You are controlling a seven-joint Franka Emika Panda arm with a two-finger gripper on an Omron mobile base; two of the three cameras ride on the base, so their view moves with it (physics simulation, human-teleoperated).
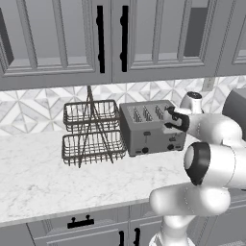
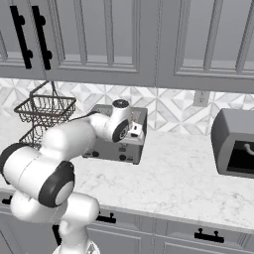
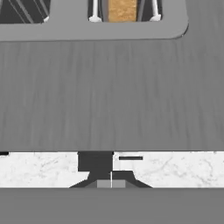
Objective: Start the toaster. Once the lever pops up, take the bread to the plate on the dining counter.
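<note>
Your end effector [image 3: 111, 183] sits at the front edge of the toaster [image 1: 151, 128], looking straight down over it. In the hand view its two dark fingertips [image 3: 124, 178] meet along a thin seam with no gap between them, so they are pressed together and hold nothing. Directly above them in that view is the lever [image 3: 95, 161], a dark rectangular tab jutting from the toaster's front; the tips lie just at its lower edge, and you cannot tell whether they truly touch it or only overlap it in line of sight.

The bread [image 3: 122, 10] stands in a top slot of the toaster, its tan face showing between the white slot wires (seen at the top of the hand view).

The toaster stands on a white marble-look table [image 1: 38, 178] with faint grey veins. Just to its left in the left base view is a two-tier dark wire basket rack [image 1: 90, 132], close beside it. Behind both runs a patterned tile backsplash [image 1: 33, 108], with grey wall cabinets [image 1: 57, 38] bearing black handles above. In the right base view a boxy grey appliance [image 2: 237, 144] sits well apart from the toaster, at the table's far right.
</note>
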